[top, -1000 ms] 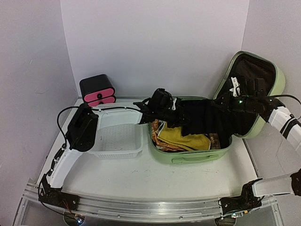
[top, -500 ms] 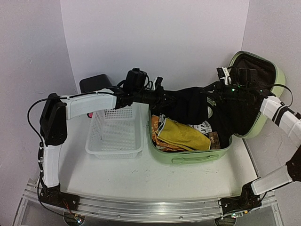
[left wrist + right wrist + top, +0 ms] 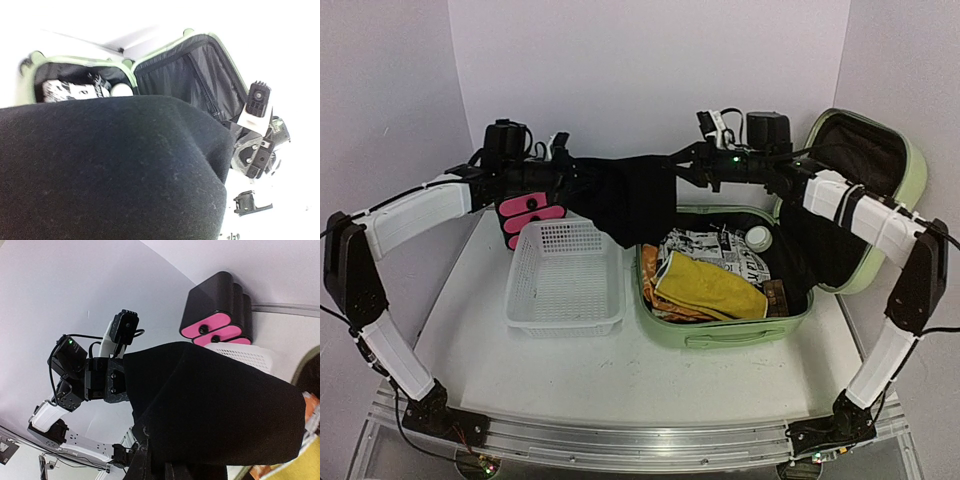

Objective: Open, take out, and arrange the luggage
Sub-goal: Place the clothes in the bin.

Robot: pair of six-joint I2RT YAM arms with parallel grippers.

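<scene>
While both arms are moving left together, the left gripper [image 3: 565, 173] is pinching one end of a black garment [image 3: 630, 195], its jaws closed down on the fabric. The right gripper [image 3: 686, 170] is clamping the other end just as tightly, so the cloth is hanging stretched between them in the air. A second ago it was lying low over the open suitcase [image 3: 720, 335]. Now it is hanging clear, above where the suitcase meets the white basket [image 3: 565, 300].

The suitcase is sitting open on the right half of the surface [image 3: 620, 380], its lid standing up at the far right. A yellow cloth [image 3: 710, 285] is lying inside, and a newspaper-print piece [image 3: 705, 243] and a small white round thing [image 3: 757, 237] are now showing uncovered. A black box with pink drawers [image 3: 525, 212] is standing behind the basket.

The opening looks done and one piece is out. It is probably heading for the basket, and more is waiting inside.
</scene>
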